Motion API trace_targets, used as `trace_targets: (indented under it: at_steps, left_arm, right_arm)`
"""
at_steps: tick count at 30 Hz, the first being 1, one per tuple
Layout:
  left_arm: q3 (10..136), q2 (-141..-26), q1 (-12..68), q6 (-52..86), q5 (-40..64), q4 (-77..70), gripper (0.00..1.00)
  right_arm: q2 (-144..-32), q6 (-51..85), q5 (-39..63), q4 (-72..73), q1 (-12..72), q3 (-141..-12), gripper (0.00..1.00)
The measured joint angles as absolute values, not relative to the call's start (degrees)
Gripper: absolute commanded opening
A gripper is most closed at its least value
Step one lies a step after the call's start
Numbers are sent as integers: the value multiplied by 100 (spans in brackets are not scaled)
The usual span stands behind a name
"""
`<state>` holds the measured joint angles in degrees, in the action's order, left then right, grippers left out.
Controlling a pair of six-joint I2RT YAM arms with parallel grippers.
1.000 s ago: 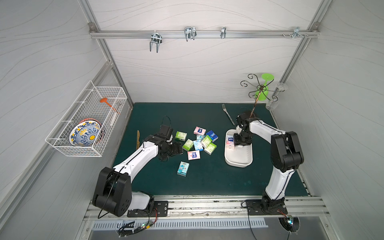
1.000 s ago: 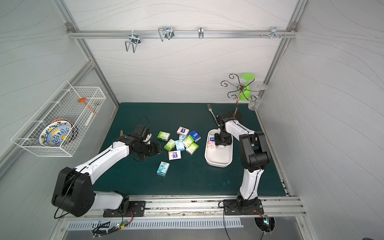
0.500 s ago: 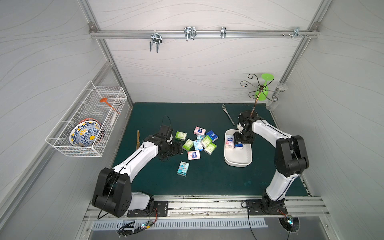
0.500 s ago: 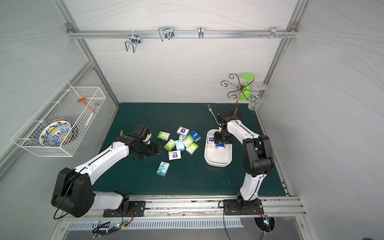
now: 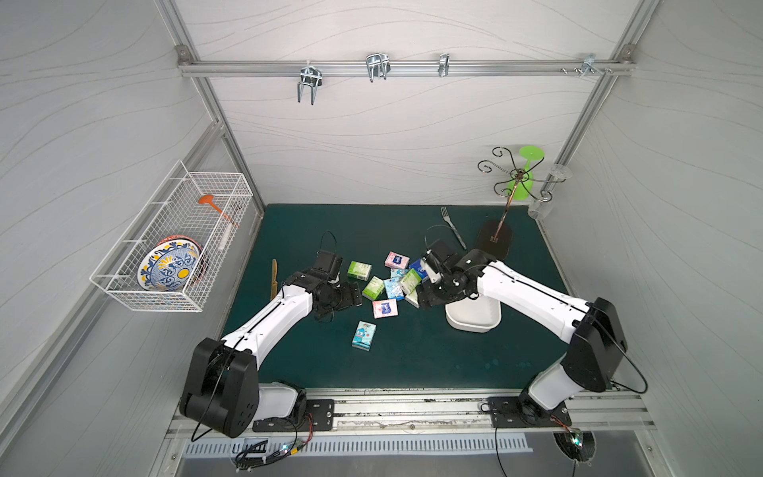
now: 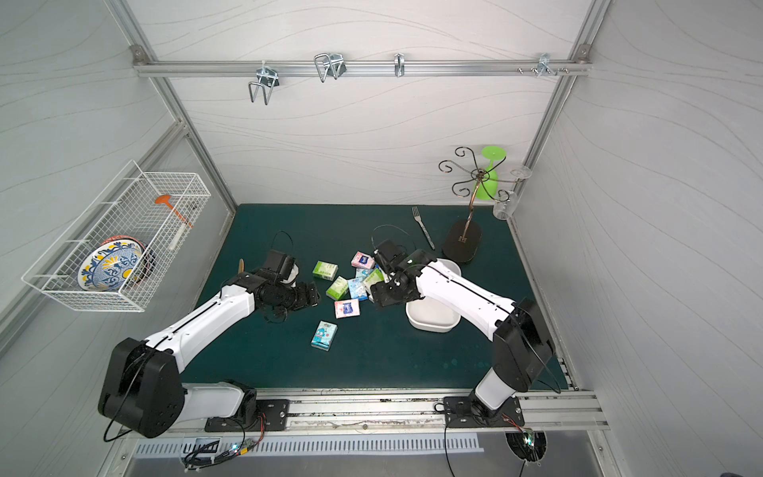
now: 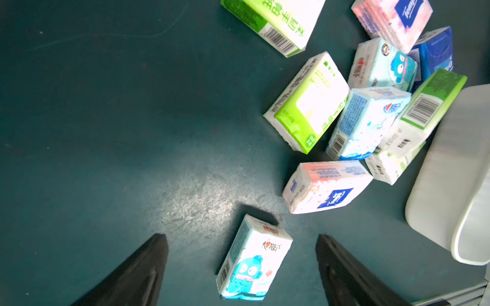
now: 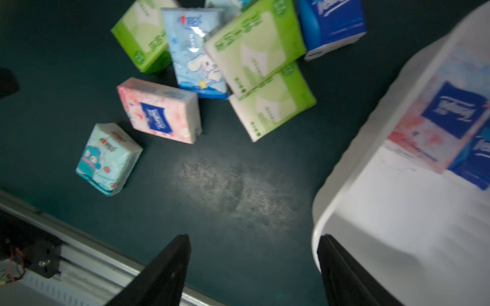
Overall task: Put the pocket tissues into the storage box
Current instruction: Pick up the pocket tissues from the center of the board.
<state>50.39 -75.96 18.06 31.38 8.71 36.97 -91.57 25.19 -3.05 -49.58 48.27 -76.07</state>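
Several pocket tissues in green, pink and blue lie bunched mid-mat, and one light blue packet lies apart nearer the front. The white storage box stands just right of them, half under my right arm. In the right wrist view it holds a pink packet and a dark blue packet. My right gripper hovers open between pile and box with nothing in it. My left gripper is open left of the pile, and the lone light blue packet shows between its fingers, untouched.
A fork and a hook stand's dark base lie behind the box. A wooden knife lies at the mat's left edge. A wire basket with a plate hangs on the left wall. The front rail is close.
My right gripper has left the storage box and swung left toward the pile, its jaws opening wider; a dark blue packet stays in the box. The left arm has not moved.
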Motion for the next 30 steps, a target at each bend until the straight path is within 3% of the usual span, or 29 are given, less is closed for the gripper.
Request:
trace_targets:
  at_steps: [7,16,30]
  left_arm:
    - [4950,-7384,1806,3201,788,3697,92]
    - [4829,-7159,1806,3192,622,3704,93]
    - [4807,-7013,1806,3129,449,3701,93]
  right_arm:
    - [-9647,3994,-123,-4338,4928,-7870,86]
    - [-10123,5492,416,-3540,4093,-7832,87]
    - [-11024,6119,668,-3155,4001,-8189,82]
